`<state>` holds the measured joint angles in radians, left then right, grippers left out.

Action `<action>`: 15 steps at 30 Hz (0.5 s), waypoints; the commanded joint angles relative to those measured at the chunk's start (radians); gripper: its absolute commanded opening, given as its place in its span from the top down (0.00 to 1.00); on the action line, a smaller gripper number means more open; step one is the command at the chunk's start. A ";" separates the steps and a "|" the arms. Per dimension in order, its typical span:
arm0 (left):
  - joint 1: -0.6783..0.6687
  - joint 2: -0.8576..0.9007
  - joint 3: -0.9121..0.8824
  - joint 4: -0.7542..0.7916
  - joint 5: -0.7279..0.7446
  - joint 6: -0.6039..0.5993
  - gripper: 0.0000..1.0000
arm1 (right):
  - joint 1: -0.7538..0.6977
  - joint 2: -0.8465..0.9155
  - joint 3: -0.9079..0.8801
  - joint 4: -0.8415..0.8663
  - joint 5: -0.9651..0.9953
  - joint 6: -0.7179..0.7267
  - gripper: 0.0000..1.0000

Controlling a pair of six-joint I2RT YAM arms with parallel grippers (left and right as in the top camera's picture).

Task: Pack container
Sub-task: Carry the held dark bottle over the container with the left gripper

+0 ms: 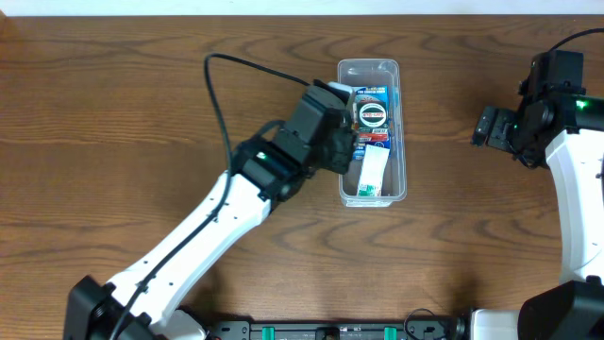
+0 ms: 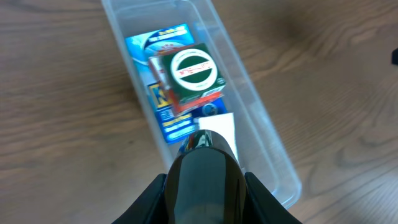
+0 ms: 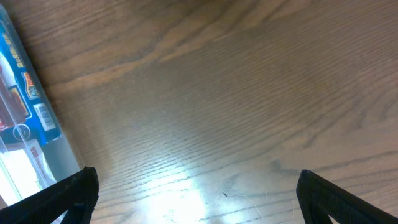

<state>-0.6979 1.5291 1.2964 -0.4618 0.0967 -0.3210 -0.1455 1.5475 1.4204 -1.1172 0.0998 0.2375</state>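
The clear, long plastic container (image 1: 403, 142) stands upright on the wooden table at centre right. It holds a flat blue packet (image 2: 163, 93), a green and red box with a round white label (image 2: 191, 73) and a white card (image 2: 222, 127). My left gripper (image 1: 343, 147) hangs over the container's near left side, shut on a dark glossy rounded object (image 2: 205, 165) that hides part of the contents. My right gripper (image 1: 485, 126) is open and empty over bare table, right of the container (image 3: 28, 118).
A black cable (image 1: 219, 94) loops over the table left of the container. The wooden tabletop (image 1: 113, 123) spreads on both sides. The table's front edge with the arm bases lies at the bottom of the overhead view.
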 commanded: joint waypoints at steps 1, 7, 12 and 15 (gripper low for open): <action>-0.018 0.041 0.019 0.035 -0.037 -0.107 0.71 | -0.005 0.003 0.002 0.000 -0.003 0.012 0.01; -0.040 0.116 0.019 0.117 -0.038 -0.181 0.71 | -0.005 0.003 0.002 0.000 -0.003 0.012 0.01; -0.041 0.156 0.019 0.120 -0.066 -0.243 0.71 | -0.005 0.003 0.002 0.000 -0.003 0.012 0.01; -0.041 0.177 0.019 0.120 -0.072 -0.243 0.71 | -0.005 0.003 0.002 0.000 -0.003 0.012 0.01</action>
<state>-0.7372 1.6917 1.2964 -0.3492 0.0563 -0.5259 -0.1455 1.5475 1.4204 -1.1172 0.0998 0.2375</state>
